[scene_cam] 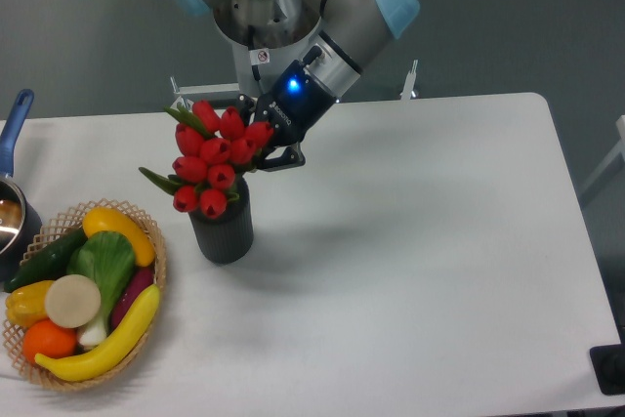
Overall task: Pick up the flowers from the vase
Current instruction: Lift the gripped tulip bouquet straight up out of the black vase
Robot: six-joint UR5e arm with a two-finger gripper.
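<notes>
One vase (223, 233) (eight-odd tulip buds (217, 157))

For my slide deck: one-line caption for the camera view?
End effector grips red flowers above the dark vase, beside a fruit basket.
</notes>
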